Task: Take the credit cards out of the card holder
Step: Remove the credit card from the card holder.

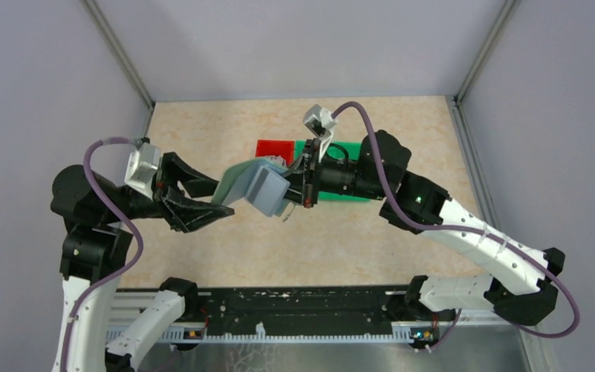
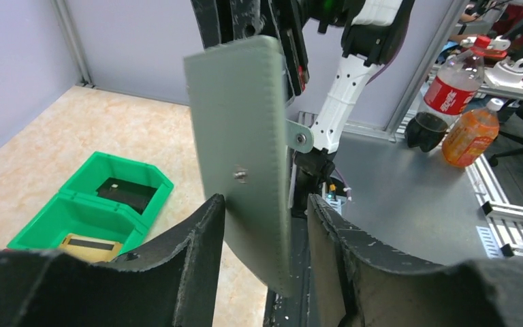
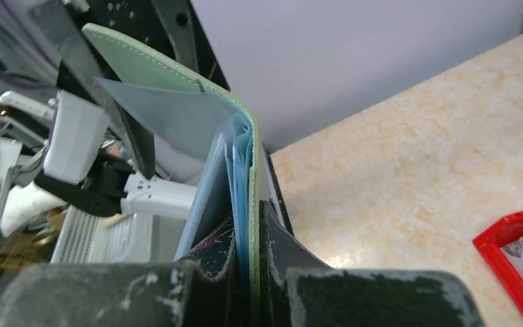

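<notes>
Right jaws: the right gripper (image 3: 248,228) was clamped together on one edge of the card holder (image 3: 242,136). Its scuffed black fingers (image 3: 211,255) pressed on either side of one cover panel and its inner leaves.
Left jaws: the left gripper (image 2: 265,203) stood apart, wider than the flap lying between its two rough black prongs. A gap showed beside one prong; whether the other touched the flap could not be told.
Card holder: it was held up above the table between the two arms and opened out. The outer cover was matte pale grey-green with stitched edges, rounded corners and a small metal snap stud (image 2: 240,175). Thin blue-grey inner leaves fanned out inside.
Credit cards: a dark card (image 2: 126,194) lay flat in one compartment of the green bin (image 2: 119,163). A tan card (image 2: 92,244) with a dark stripe lay in the neighbouring compartment.
Bins: both were rectangular moulded plastic. The red bin (image 1: 275,146) sat against the green one on the marbled beige table (image 1: 403,139).
</notes>
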Motion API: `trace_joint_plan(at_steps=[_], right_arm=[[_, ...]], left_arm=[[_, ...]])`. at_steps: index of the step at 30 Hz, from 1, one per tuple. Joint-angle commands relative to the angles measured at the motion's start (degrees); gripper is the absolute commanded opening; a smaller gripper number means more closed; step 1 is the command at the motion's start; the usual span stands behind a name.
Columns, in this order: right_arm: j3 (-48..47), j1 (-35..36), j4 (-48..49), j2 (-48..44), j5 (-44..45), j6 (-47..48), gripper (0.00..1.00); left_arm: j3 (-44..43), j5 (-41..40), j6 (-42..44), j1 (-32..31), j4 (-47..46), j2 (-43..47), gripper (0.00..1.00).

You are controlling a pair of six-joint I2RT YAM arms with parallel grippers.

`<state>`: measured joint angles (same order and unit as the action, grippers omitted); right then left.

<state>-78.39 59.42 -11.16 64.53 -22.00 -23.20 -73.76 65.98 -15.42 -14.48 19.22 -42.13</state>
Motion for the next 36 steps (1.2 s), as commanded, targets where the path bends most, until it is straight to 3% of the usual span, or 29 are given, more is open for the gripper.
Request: trace_joint_plan(at_steps=[1, 3, 5, 10, 18, 22, 28, 36], right_arm=[[-7.20, 4.44, -6.03, 2.75, 14.34, 0.40, 0.00], [-11.88, 8.26, -11.57, 5.72, 24.86, 2.10, 0.00], [-16.45, 9.95, -16.27, 8.79, 29.23, 2.13, 0.00], [-20.02, 12.55, -17.74, 11.65, 34.25, 2.69, 0.00], [-27.94, 16.25, -21.54, 18.32, 40.72, 4.06, 0.00], [-32.22, 19.42, -23.66, 21.11, 46.73, 6.20, 0.00], [-35.69, 21.82, -24.95, 23.37, 50.06, 8.13, 0.00], [-40.37, 25.08, -28.12, 26.55, 57.08, 10.99, 0.00]], left_arm=[[3.12, 0.01, 6.06, -0.20, -0.94, 2.16, 0.54], [5.20, -2.90, 8.92, -0.20, -1.85, 3.72, 0.53], [6.32, -6.11, 12.86, -0.20, -2.21, 5.00, 0.53], [8.74, -12.00, 22.78, -0.20, -3.56, 7.76, 0.53], [14.16, -15.11, 28.26, -0.20, -5.57, 11.00, 0.53], [15.20, -16.37, 28.98, -0.20, -5.41, 11.69, 0.59], [16.09, -21.01, 30.08, -0.20, -6.46, 12.64, 0.55], [15.89, -13.44, 26.63, -0.20, -4.43, 12.52, 0.57]])
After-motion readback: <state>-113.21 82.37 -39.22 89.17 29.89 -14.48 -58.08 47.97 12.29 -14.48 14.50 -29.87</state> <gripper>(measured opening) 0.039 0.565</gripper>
